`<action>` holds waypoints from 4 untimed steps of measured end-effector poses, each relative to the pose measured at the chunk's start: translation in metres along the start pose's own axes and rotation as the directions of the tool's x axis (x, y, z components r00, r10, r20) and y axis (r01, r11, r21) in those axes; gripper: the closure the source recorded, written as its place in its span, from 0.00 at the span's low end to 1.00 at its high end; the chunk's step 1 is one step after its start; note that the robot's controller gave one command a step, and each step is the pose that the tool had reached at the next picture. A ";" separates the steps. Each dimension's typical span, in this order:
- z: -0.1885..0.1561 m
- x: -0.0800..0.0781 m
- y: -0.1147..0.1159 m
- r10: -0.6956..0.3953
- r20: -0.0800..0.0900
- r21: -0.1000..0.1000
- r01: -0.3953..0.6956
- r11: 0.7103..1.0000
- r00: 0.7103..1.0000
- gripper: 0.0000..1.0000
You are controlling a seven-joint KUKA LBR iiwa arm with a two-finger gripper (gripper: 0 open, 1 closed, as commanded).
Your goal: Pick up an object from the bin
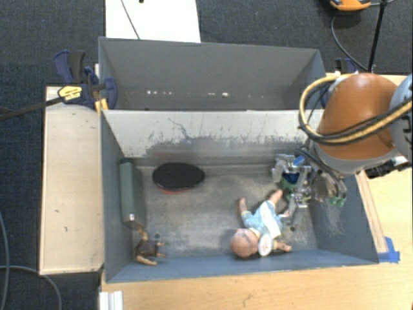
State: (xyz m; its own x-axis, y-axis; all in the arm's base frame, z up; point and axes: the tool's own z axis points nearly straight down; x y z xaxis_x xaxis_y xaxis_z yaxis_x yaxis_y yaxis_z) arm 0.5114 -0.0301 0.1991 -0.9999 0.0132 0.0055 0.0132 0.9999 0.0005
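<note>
By the near wall of the grey bin (pixel 213 131) a baby doll (pixel 261 225) in a pale blue suit lies on its back, right of centre, head nearest and legs pointing far-right. In the near left corner sits a small brown figurine (pixel 147 247). The gripper (pixel 295 202) hangs low just right of the doll, at its legs; whether it is open or closed cannot be told. A grey cylinder (pixel 128 189) lies along the left wall, and farther back a black oval disc (pixel 179 175) rests left of centre

No text, number or sign is legible, neither on the doll (pixel 257 228) beside the end effector (pixel 297 202) nor on the bin (pixel 206 131).
</note>
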 end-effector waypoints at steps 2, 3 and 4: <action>0.038 -0.011 0.027 -0.005 0.017 0.001 0.005 1.000 1.000 0.00; 0.067 0.000 0.043 0.027 0.000 -0.001 -0.027 1.000 1.000 0.00; 0.078 0.002 0.032 -0.081 0.011 0.001 0.081 0.997 0.997 0.00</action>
State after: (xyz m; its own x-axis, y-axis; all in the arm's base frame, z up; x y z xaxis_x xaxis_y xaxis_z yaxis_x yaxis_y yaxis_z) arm 0.5099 0.0022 0.1209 -0.9977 -0.0674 -0.0059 -0.0674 0.9977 0.0003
